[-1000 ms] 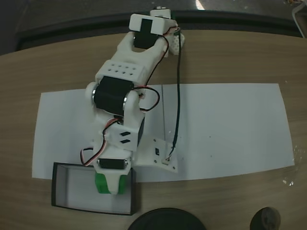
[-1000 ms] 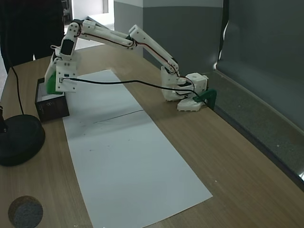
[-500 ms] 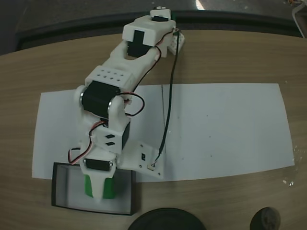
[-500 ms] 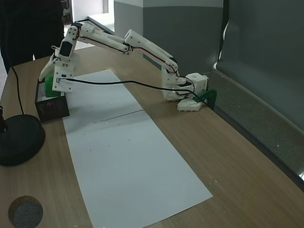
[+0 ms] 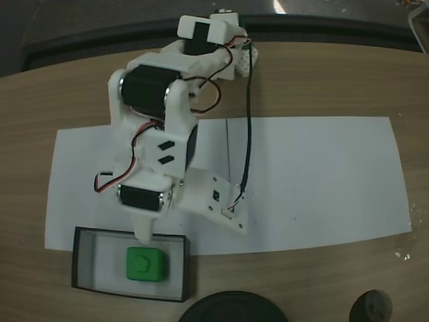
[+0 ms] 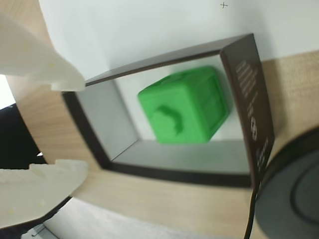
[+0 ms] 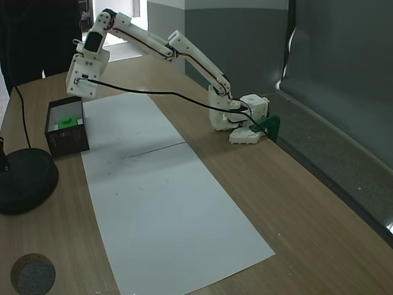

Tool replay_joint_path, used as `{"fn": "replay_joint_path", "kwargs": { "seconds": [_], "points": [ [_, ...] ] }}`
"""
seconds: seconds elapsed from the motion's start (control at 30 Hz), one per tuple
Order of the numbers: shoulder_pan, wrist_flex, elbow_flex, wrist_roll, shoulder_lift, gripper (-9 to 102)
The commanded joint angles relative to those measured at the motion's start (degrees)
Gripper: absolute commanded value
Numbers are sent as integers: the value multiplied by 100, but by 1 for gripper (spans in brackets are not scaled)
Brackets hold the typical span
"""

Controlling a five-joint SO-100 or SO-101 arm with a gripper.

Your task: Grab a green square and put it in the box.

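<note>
Gripper (image 6: 65, 127) stands partly open and empty in the wrist view, its two white fingers (image 6: 37, 59) spread apart at the left edge, touching nothing. Seen from a fixed view above, the gripper (image 5: 143, 231) hangs over the box's far wall, clear of the cube. Green square (image 5: 145, 263) sits on the white floor of the box (image 5: 84, 265), roughly centred, stud side up; in the wrist view the green square (image 6: 185, 105) lies apart from the box (image 6: 249, 99) walls on all sides. Box rests on the wooden counter (image 5: 322, 80) just below the edge of a white paper sheet (image 5: 315, 181). From the side fixed view, the gripper (image 7: 78, 83) is raised above the box (image 7: 64, 140), with the green square (image 7: 69, 121) visible inside. A round black base (image 7: 24, 181) stands near the box on the counter.
</note>
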Motion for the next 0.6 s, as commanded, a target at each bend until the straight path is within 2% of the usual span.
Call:
{"fn": "replay_joint_path", "kwargs": {
  "seconds": [0.0,0.13,0.4,0.43,0.57],
  "points": [
    [-18,35,-220,290,1635,11],
    [-44,44,800,650,2900,11],
    [-149,9,4192,1521,5713,11],
    [-255,-9,5106,1696,6469,11],
    [-712,-26,6486,1740,7629,11]
  ]
}}
